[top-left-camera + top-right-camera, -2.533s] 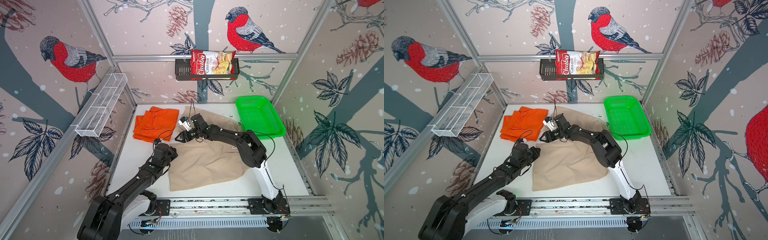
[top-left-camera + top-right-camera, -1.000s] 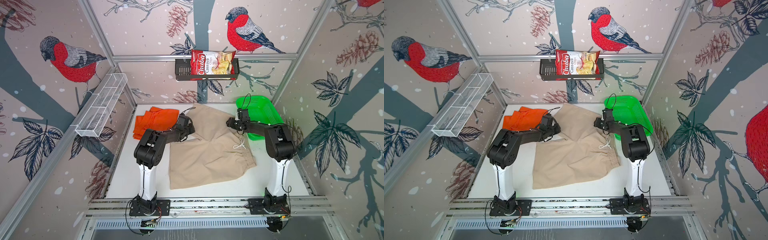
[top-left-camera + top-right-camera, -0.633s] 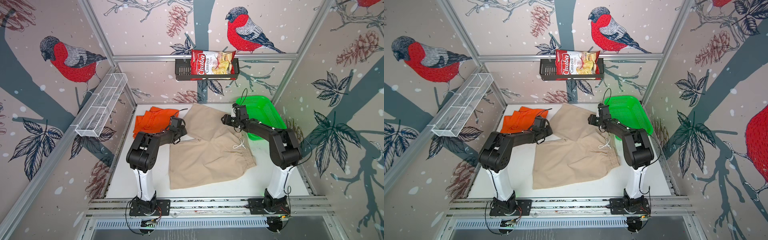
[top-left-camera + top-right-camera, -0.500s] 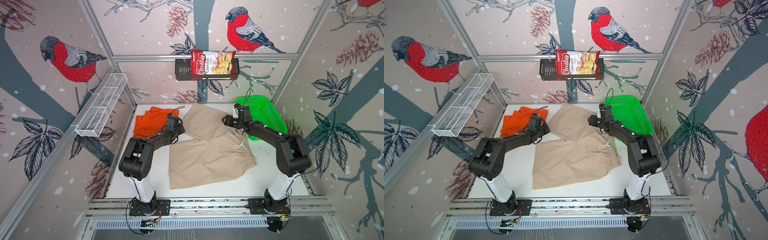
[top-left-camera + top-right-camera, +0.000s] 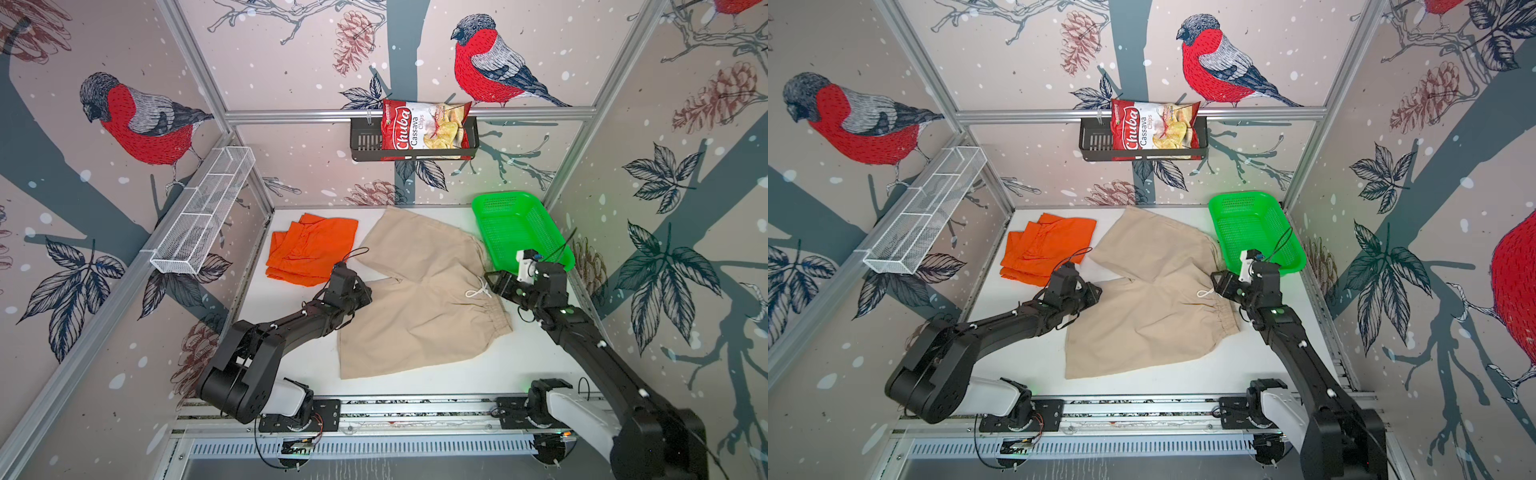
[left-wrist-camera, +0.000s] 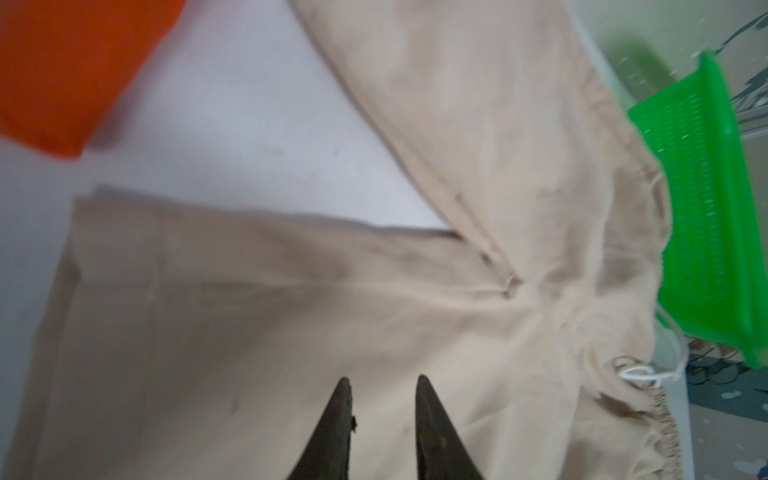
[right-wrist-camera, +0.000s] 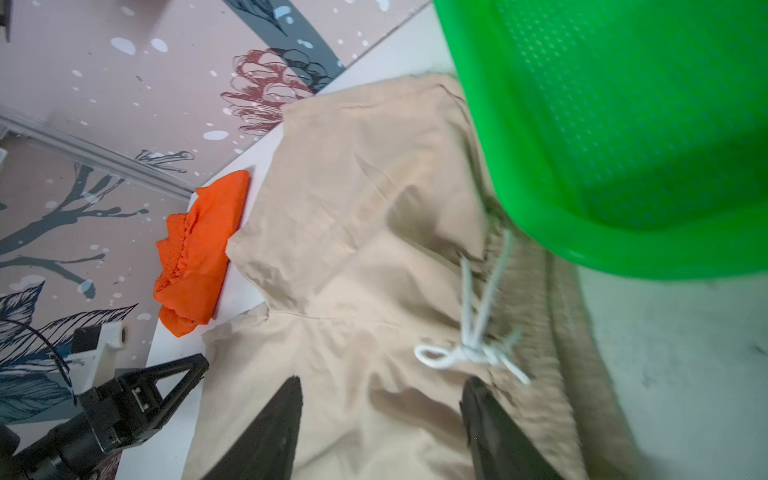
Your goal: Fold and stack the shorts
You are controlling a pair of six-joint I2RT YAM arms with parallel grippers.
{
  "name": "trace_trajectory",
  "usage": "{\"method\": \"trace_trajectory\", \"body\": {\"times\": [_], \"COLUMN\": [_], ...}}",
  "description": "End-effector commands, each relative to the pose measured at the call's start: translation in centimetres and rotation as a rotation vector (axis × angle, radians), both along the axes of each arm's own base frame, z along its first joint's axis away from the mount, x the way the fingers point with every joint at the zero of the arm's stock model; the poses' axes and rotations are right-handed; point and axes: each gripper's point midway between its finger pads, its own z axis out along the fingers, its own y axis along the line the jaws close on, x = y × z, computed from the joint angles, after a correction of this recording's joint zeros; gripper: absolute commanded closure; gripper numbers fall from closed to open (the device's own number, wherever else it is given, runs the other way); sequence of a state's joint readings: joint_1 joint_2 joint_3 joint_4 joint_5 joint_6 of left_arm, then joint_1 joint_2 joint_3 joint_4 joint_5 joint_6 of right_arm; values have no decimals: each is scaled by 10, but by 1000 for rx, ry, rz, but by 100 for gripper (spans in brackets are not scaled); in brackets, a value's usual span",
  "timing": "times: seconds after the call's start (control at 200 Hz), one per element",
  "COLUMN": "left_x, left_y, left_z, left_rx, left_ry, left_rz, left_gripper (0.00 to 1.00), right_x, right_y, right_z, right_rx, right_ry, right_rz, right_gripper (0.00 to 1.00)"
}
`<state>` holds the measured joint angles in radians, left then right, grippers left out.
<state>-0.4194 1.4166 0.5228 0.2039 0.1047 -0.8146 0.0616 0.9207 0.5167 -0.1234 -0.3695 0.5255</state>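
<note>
Beige shorts [image 5: 419, 299] lie spread on the table [image 5: 511, 365], orange shorts [image 5: 311, 249] folded behind. Left gripper [image 6: 380, 380] is narrowly parted and empty; right gripper [image 7: 381, 379] gapes wide near the drawstring [image 7: 469, 353].

We see plain beige shorts [image 5: 415, 299] with a white drawstring [image 5: 478, 289], beside bright orange shorts [image 5: 311, 249]. The mesh basket [image 5: 519, 224] is vivid green and the table [image 5: 478, 374] white. The walls [image 5: 291, 62] are dusty pink, printed with red-breasted grey birds, teal branches, brown pinecones and white flecks.
</note>
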Motion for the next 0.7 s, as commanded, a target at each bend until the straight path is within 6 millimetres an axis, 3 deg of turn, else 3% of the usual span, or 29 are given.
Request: {"method": "trace_trajectory", "body": {"times": [0.0, 0.215, 0.4, 0.695], "left_x": [1, -2, 3, 9], "left_y": [5, 19, 28, 32], "left_z": [-7, -35, -43, -37], "left_rx": [-15, 62, 95, 107], "left_ry": [-11, 47, 57, 38], "left_rz": [50, 89, 98, 101], "left_gripper": [75, 77, 77, 78], "right_x": [-20, -52, -60, -65], "right_y": [-23, -48, -44, -10], "right_z": [-18, -65, -82, -99], "right_rx": [42, 90, 108, 244], "right_ry": [71, 264, 351, 371], "right_rz": [-101, -262, -270, -132], "right_gripper": [34, 32, 32, 33]}}
